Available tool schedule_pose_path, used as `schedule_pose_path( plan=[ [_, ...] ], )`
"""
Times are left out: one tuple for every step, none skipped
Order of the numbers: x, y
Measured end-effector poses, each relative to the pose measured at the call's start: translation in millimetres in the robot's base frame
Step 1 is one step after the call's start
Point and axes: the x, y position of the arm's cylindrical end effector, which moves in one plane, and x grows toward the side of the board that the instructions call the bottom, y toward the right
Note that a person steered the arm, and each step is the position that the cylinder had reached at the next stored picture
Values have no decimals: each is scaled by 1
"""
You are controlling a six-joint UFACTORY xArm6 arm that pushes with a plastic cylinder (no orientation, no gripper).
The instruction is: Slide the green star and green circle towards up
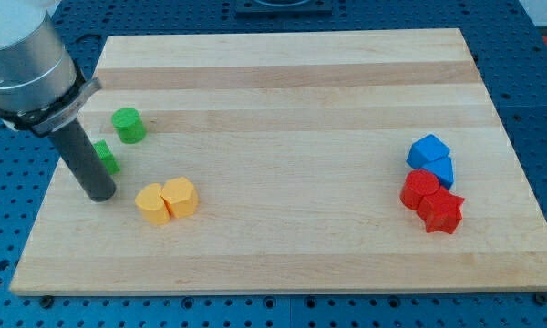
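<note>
A green circle block (128,125) stands near the board's left side. A second green block (106,158), the star, lies just below it and is partly hidden behind my rod. My tip (101,193) rests on the board at the view's left, directly below the green star and close to or touching it. The green circle is apart from the tip, above and a little to the right.
Two yellow blocks (166,200) touch each other just right of my tip. Two blue blocks (431,158) and two red blocks (432,200), one a star, cluster at the view's right. The wooden board (283,82) sits on a blue table.
</note>
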Motion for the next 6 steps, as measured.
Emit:
schedule_pose_path(
  plan=[
    [29,-3],
    [31,-7],
    [-6,-22],
    [-11,-22],
    [-40,-22],
    [-40,-22]
  ],
)
